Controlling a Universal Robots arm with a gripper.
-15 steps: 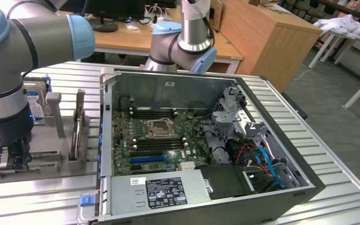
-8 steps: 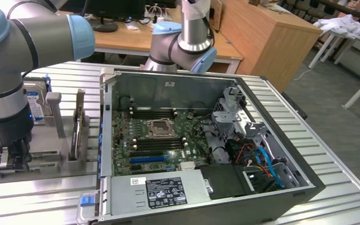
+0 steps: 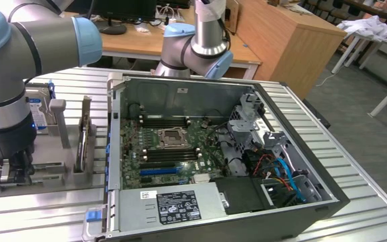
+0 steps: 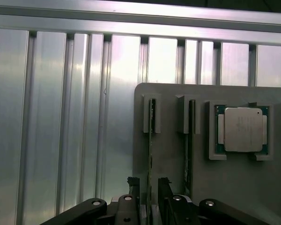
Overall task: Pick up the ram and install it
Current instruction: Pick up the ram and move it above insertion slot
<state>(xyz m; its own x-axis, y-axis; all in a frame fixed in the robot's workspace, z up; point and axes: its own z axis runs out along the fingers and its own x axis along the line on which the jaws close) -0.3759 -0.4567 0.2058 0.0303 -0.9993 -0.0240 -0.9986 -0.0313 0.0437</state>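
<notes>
In the wrist view, the ram (image 4: 151,140) is a thin green stick standing on edge in a slot of the grey fixture plate (image 4: 171,161). My gripper (image 4: 149,183) is open, with one dark finger on each side of the stick's near end and a small gap on both sides. A second stick (image 4: 191,140) stands in the neighbouring slot. In the exterior view my gripper (image 3: 13,171) is low over the fixture at the exterior view's left. A stick on edge (image 3: 84,135) stands beside it.
A square silver processor (image 4: 243,129) lies in a pocket on the plate beyond the sticks. A hard drive (image 3: 38,113) with a blue label stands behind the arm. The open computer case (image 3: 180,80) shows its motherboard and dark memory slots (image 3: 170,156). A second arm (image 3: 203,40) stands behind the case.
</notes>
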